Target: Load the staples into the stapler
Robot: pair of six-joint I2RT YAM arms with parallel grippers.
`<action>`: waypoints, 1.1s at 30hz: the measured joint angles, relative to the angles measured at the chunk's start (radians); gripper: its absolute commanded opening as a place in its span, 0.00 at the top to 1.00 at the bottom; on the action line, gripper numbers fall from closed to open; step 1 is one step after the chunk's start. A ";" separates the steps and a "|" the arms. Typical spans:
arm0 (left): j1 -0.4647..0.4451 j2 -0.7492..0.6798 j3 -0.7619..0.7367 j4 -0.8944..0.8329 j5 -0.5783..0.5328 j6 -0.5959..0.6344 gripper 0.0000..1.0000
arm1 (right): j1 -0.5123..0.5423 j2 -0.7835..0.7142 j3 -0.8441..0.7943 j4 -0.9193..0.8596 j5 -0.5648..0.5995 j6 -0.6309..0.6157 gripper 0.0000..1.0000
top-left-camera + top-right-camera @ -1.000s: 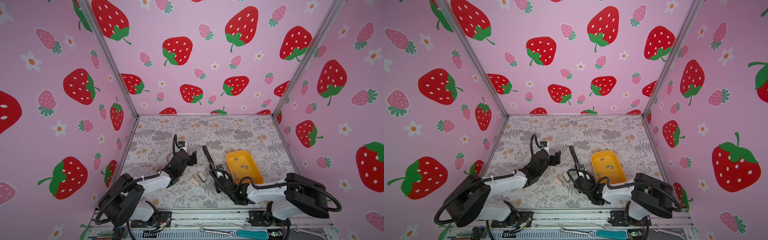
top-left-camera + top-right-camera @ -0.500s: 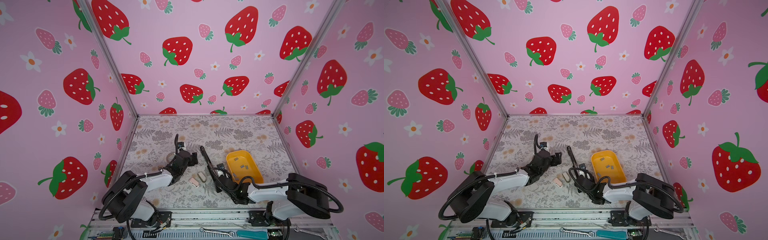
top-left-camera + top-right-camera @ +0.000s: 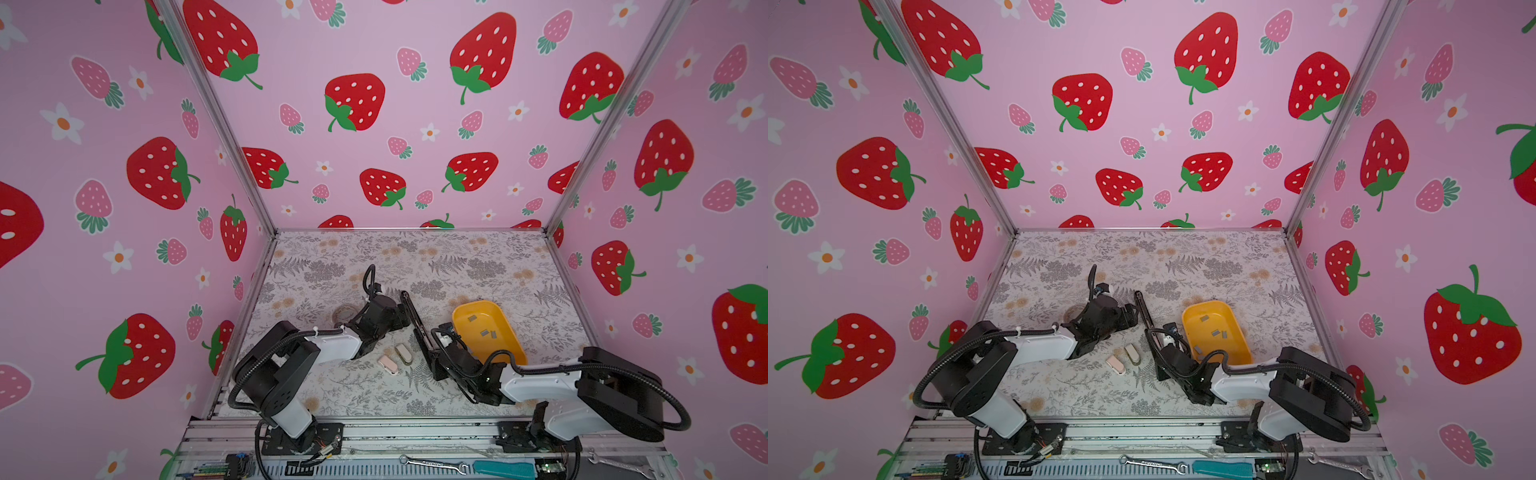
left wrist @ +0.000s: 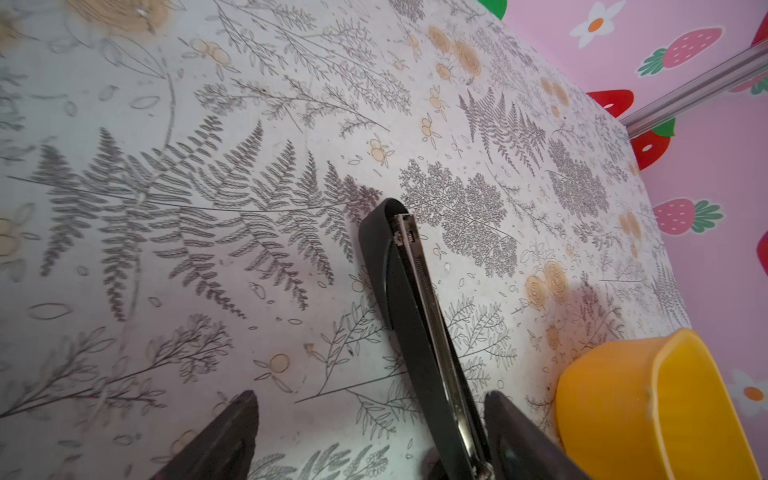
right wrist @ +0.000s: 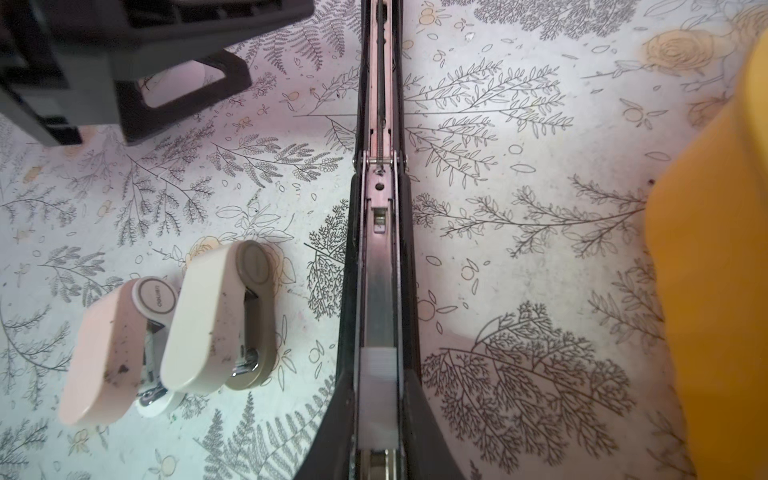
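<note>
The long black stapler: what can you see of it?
The black stapler is long, slim and plastic-looking, swung open on the floral table with its silvery metal channel and spring facing up. It lies between two small pastel staplers and the yellow tray. The right gripper is closed on its near end; the open left gripper is close beside its far half.

Left gripper (image 4: 370,395) spread wide, right gripper (image 5: 377,386) clamped tight.
</note>
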 measured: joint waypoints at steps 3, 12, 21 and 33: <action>-0.005 0.064 0.050 0.001 0.041 -0.020 0.16 | -0.002 -0.005 -0.010 0.013 -0.008 0.003 0.97; -0.008 0.192 0.176 -0.013 0.091 -0.092 0.17 | -0.005 -0.005 -0.014 0.031 -0.038 0.002 0.98; 0.019 0.262 0.277 -0.048 0.113 -0.143 0.19 | -0.010 -0.005 -0.016 0.034 -0.039 0.001 1.00; 0.137 0.339 0.299 0.101 0.314 -0.144 0.37 | 0.017 -0.002 -0.016 0.038 -0.030 -0.021 1.00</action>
